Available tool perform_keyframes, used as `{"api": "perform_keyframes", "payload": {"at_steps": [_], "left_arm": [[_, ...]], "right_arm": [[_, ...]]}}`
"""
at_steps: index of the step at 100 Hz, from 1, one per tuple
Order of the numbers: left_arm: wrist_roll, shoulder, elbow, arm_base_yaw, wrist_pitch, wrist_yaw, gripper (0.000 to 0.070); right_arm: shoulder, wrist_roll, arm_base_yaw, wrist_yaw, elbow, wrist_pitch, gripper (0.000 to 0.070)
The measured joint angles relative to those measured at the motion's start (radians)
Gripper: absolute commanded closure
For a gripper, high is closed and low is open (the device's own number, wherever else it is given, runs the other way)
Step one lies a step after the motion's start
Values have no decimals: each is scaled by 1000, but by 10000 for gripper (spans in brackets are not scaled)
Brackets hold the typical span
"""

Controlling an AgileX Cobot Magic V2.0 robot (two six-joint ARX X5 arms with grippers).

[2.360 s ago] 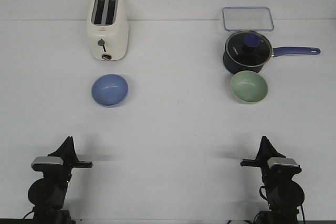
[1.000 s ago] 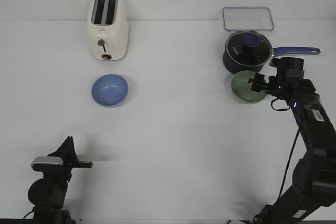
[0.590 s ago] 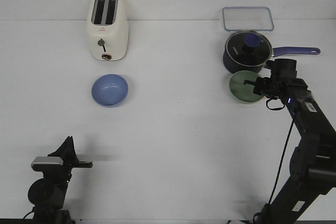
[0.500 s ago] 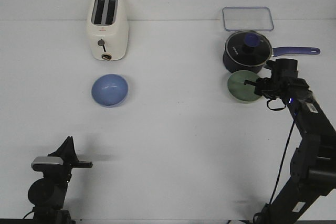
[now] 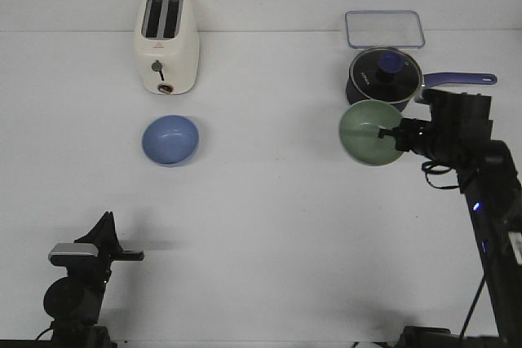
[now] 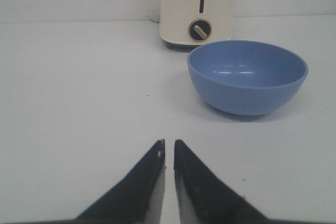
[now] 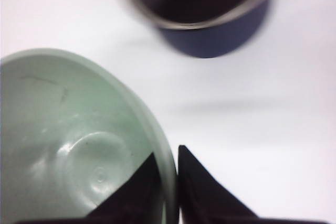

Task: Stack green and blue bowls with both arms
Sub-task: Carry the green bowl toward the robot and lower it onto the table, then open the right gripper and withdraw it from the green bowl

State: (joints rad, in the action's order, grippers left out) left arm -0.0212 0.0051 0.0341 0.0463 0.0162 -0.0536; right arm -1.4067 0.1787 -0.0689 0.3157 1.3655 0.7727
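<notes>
Green bowl (image 5: pixel 369 132) tilted, mouth facing camera, rim pinched by right jaws; left jaws together.

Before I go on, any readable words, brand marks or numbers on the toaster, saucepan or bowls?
Toaster: a small mark under the knob, too small to read.
Saucepan: pale print on the glass lid, too small to read.
Green bowl and blue bowl: no text visible.

Green bowl (image 5: pixel 371 132) now lifted, tilted in R end effector (image 5: pixel 390 133).
</notes>
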Motion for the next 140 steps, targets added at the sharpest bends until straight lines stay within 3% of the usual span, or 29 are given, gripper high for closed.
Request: {"api": "perform_keyframes", "payload": {"at_steps": [15,27,53,84,89,98,102,124,140], "left_arm": [[0,0,0,0,0,0,685],[0,0,0,0,0,0,685],[0,0,0,0,0,0,685],[0,0,0,0,0,0,685],[0,0,0,0,0,0,685],[0,0,0,0,0,0,685],[0,0,0,0,0,0,685],[0,0,0,0,0,0,685],[0,0,0,0,0,0,685]], "right_arm": [[158,4,166,6,-141,-11,700],[214,44,325,-8,-271,-96,700],[148,176,613,-120,-487,-284,700],[20,221,697,-182,-503,-328,697],[6,222,702,-182,-503,-329,644],[-6,222,704,-182,-503,-329,395],[-6,222,704,-181,-503,-332,334],[16,220,703,-184,-503,-343,331],[190,185,702,-234,-502,-358,331]]}}
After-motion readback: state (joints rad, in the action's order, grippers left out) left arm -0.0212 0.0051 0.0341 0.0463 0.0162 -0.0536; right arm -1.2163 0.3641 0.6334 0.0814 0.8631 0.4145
